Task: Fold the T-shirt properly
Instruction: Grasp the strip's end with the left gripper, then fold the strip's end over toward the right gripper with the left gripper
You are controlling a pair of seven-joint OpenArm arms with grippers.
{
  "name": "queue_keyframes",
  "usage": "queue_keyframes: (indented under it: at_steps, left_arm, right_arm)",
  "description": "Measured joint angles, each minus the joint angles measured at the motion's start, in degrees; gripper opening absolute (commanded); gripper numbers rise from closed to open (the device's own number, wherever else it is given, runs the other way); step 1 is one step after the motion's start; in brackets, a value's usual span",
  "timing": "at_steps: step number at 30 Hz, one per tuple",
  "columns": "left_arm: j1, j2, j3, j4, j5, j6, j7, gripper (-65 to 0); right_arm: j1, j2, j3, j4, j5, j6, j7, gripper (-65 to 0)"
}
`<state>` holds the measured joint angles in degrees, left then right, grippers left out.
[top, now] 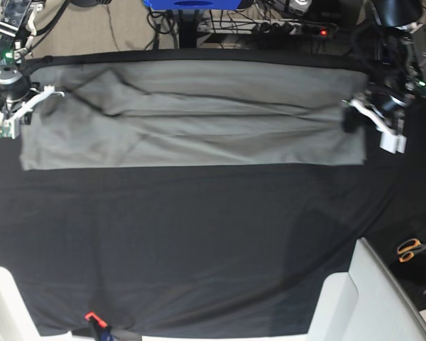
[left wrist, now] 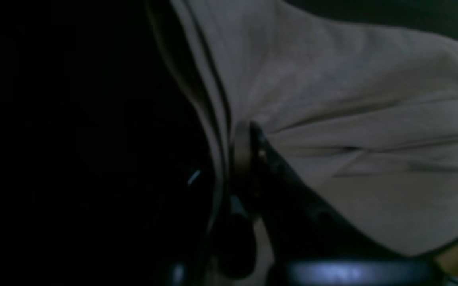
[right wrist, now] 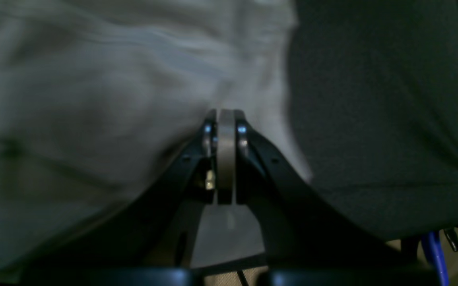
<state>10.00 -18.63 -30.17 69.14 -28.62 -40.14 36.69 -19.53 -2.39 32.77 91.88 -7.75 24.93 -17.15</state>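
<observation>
We see the T-shirt (top: 192, 121) stretched as a long band across the table's far side on the black cloth (top: 199, 241). The right gripper (right wrist: 226, 119) is shut, empty, above its left end; the left gripper (left wrist: 249, 131) clamps its right end.

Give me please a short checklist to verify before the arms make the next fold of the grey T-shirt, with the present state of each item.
1. Right gripper closed on the T-shirt: not ok; the right wrist view shows its jaws together with no fabric between them.
2. Left gripper closed on the shirt's other end: ok; in the dark left wrist view the jaws look shut on a fabric edge.
3. Both grippers at opposite ends of the shirt: ok in the base view.
4. Shirt lying flat: not ok; long creases run across it.
5. Black table cloth free in front of the shirt: ok.
6. Scissors out of the way: ok, beyond the cloth's edge.
</observation>
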Motion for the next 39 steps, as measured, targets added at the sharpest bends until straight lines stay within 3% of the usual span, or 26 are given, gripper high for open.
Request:
queue_keyframes:
  at_steps: [3, 7, 10, 18, 25, 30, 34, 39]
  left_arm:
    - [1.09, -1.44, 0.09, 3.37, 0.52, 0.46, -0.17, -65.0]
    - [4.46, -0.42, 0.39, 11.08, 11.26, 2.34, 0.26, -65.0]
    - [7.26, 3.69, 1.73, 18.71, 21.29, 7.43, 0.20, -65.0]
    - [11.72, 15.28, 15.13, 27.58, 39.28, 14.47, 0.02, -65.0]
    - [11.54, 21.77, 21.20, 27.63, 44.24, 14.71, 0.02, -65.0]
    - [10.73, 23.65, 26.32, 27.61, 46.53, 14.91, 0.20, -65.0]
    - [7.96, 25.16, 27.39, 27.26, 45.88, 14.67, 3.76, -65.0]
    - [5.51, 25.90, 28.94, 27.04, 46.23, 15.34, 4.33, -65.0]
  right_arm:
    - [0.31, 0.00, 0.00, 0.00, 0.00, 0.00, 0.04, -64.8]
    - [0.24, 0.00, 0.02, 0.00, 0.00, 0.00, 0.00, -64.8]
    - [0.28, -0.07, 0.02, 0.00, 0.04, 0.02, 0.04, -64.8]
    - [0.61, 0.02, 0.04, 0.00, 0.02, -0.02, 0.04, -64.8]
    - [0.59, -0.13, 0.00, 0.00, 0.00, 0.00, 0.04, -64.8]
    - [0.59, -0.13, 0.00, 0.00, 0.00, 0.02, 0.02, -64.8]
    - [0.59, -0.11, 0.00, 0.00, 0.00, 0.00, 0.02, -64.8]
    - [0.59, -0.13, 0.00, 0.00, 0.00, 0.11, 0.02, -64.8]
